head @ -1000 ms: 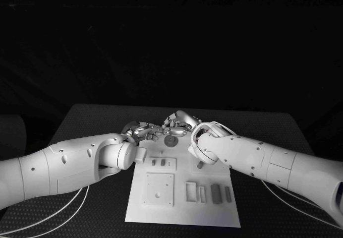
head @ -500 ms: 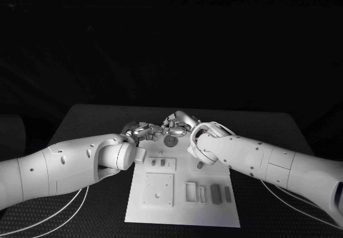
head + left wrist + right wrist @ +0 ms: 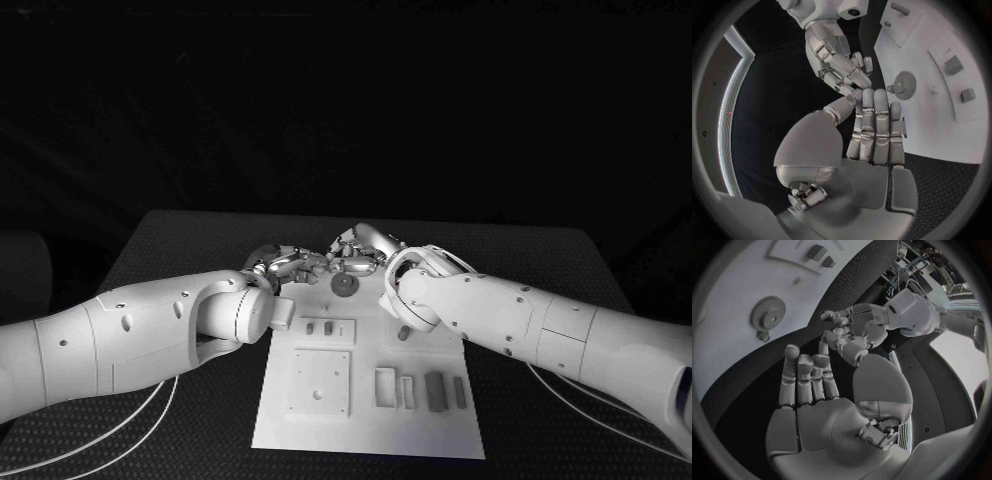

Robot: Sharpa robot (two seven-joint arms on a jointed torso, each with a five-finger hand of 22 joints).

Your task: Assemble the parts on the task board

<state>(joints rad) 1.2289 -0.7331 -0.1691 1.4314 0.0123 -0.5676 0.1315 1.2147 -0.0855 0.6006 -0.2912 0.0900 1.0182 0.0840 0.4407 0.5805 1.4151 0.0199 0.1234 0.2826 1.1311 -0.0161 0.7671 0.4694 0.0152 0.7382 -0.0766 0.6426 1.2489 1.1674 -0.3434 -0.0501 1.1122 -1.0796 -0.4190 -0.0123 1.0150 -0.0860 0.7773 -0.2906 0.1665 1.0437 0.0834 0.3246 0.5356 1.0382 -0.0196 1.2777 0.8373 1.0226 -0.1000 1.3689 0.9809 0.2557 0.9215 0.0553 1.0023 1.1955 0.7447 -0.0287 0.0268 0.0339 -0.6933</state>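
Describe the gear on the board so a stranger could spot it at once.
Start at the white task board in the middle of the black table. At its far end, just below the two hands, lies the gear: the only round, toothed piece, unlike the blocky parts nearer the robot.

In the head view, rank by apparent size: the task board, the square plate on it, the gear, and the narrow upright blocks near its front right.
Largest to smallest:
1. task board
2. square plate
3. gear, though it lies farther from the camera, so its rank is unsure
4. narrow blocks, differing in size; not ranked among themselves
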